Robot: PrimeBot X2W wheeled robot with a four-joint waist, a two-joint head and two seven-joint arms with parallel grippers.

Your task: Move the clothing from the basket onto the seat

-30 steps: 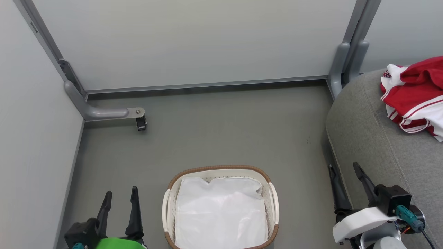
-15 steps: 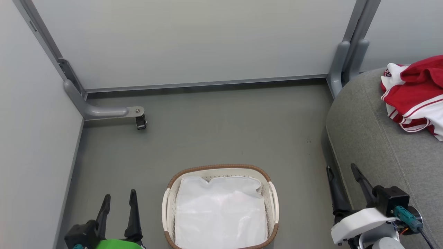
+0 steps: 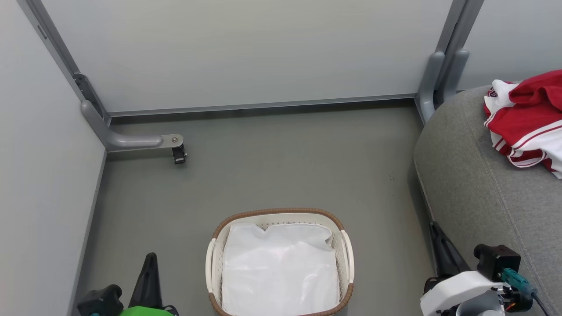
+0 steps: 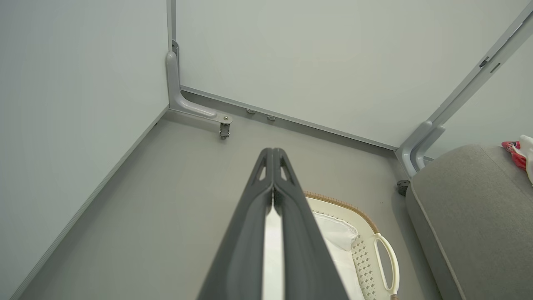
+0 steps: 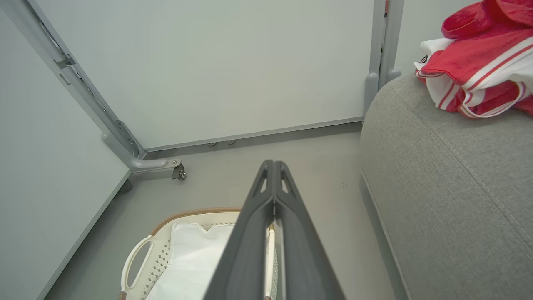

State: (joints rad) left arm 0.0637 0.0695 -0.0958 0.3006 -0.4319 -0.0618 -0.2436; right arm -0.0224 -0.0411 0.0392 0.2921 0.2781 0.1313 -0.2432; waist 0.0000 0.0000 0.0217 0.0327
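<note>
The red clothing (image 3: 524,123) lies bunched at the far end of the grey seat (image 3: 474,197), its white stripes slanting across the cushion. The heap runs off the picture's side, so I can't tell its long axis. The basket (image 3: 281,211) stands on the floor (image 3: 272,166) between the claws, with a white liner (image 3: 281,267) inside. Open floor runs to the back wall (image 3: 246,52), and the seat's rounded edge bounds the right. Both the left claw (image 3: 150,259) and the right claw (image 3: 435,226) are pinched fully closed, holding nothing.
</note>
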